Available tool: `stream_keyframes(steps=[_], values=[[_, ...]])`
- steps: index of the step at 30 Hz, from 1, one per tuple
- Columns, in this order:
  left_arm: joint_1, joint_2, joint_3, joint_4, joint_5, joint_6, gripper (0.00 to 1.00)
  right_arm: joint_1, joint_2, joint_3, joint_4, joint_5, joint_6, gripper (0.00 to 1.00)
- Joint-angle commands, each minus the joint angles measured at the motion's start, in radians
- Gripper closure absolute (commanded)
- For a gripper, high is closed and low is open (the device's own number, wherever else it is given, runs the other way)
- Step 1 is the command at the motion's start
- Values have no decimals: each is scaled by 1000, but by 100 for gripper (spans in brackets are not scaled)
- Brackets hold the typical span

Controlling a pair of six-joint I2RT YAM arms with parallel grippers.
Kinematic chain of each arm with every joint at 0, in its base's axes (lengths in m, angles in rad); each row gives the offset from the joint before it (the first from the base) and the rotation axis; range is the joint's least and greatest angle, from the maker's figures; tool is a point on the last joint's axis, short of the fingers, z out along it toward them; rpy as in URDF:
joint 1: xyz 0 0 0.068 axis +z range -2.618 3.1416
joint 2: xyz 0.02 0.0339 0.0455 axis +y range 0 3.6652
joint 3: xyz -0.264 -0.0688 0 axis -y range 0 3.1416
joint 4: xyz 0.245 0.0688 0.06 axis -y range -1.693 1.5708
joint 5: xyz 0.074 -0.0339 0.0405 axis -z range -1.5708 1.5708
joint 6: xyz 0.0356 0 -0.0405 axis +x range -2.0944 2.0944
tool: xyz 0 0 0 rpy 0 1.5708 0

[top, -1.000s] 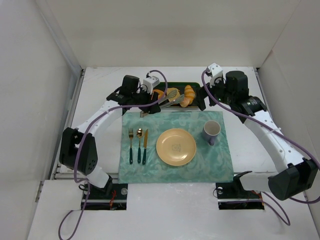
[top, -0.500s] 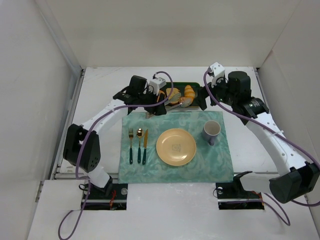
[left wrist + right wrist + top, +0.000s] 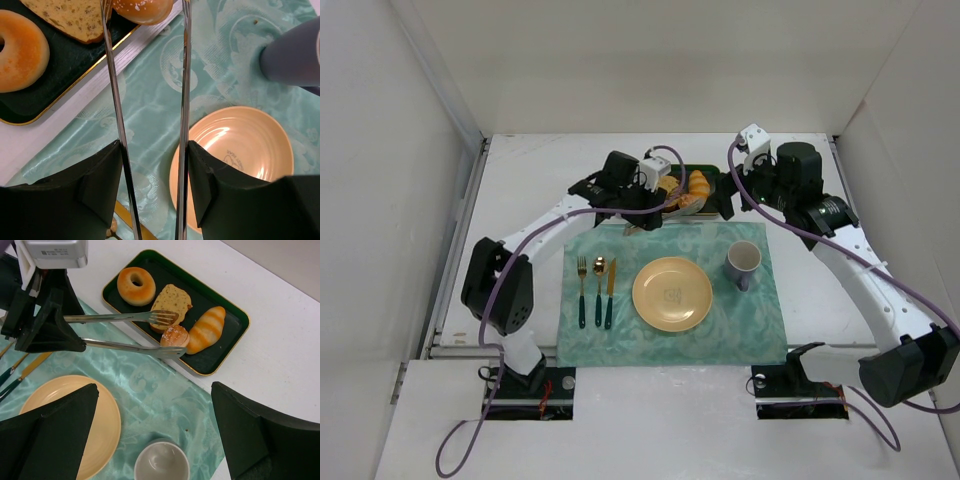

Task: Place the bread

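The bread is a small round golden bun on the dark tray, near the tray's front rim; it also shows as the bread at the top of the left wrist view. My left gripper is part open, holding metal tongs, and the bread sits between their two spread tips. The lower tip lies right beside it; the upper tip hangs over the flat slice. My right gripper stands open above the cup, holding nothing.
On the tray also lie a ring doughnut and a striped orange croissant. A teal placemat carries a yellow plate, a purple cup and a fork, spoon and knife. White walls enclose the table.
My left arm has swung to the right along the tray with the tongs, bringing their tips from the doughnut side to either side of the bread. The right arm has barely moved.
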Motion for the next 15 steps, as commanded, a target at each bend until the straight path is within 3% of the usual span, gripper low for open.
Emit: stream_keyframes(steps=[1, 7, 15], values=[[-15, -7, 50, -8, -88, 17, 51, 4, -35, 7, 48, 9, -3, 0], [-47, 25, 73, -40, -157, 27, 51, 4, -35, 7, 48, 9, -3, 0], [-58, 35, 82, -40, -177, 27, 60, 4, -35, 7, 48, 9, -3, 0]])
